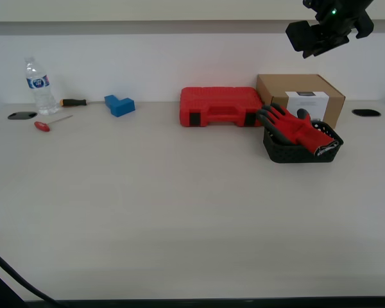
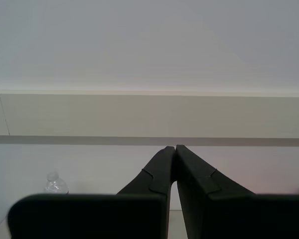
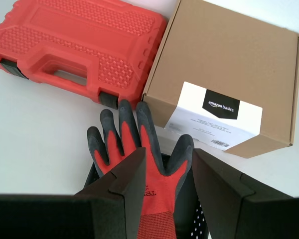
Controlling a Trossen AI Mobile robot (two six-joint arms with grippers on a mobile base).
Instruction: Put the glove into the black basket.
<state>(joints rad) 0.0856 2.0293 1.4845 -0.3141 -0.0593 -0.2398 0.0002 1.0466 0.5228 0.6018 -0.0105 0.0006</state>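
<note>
The red glove (image 1: 298, 128) with dark grey fingers lies in the black basket (image 1: 295, 154), at the exterior view's right. Its fingers hang over the rim towards the red case, and its cuff rests on the opposite rim. My first gripper (image 3: 168, 153) is open and empty. It hangs high above the basket, at the top of the exterior view (image 1: 314, 40). The first wrist view looks down on the glove (image 3: 159, 191) and the basket (image 3: 198, 219). My second gripper (image 2: 175, 148) is shut and empty, pointing at the wall.
A red tool case (image 1: 219, 106) and a brown cardboard box (image 1: 300, 95) stand just behind the basket. At the far left are a water bottle (image 1: 40, 86), a screwdriver (image 1: 74, 102), a blue block (image 1: 119, 104) and a small red-handled tool (image 1: 48, 124).
</note>
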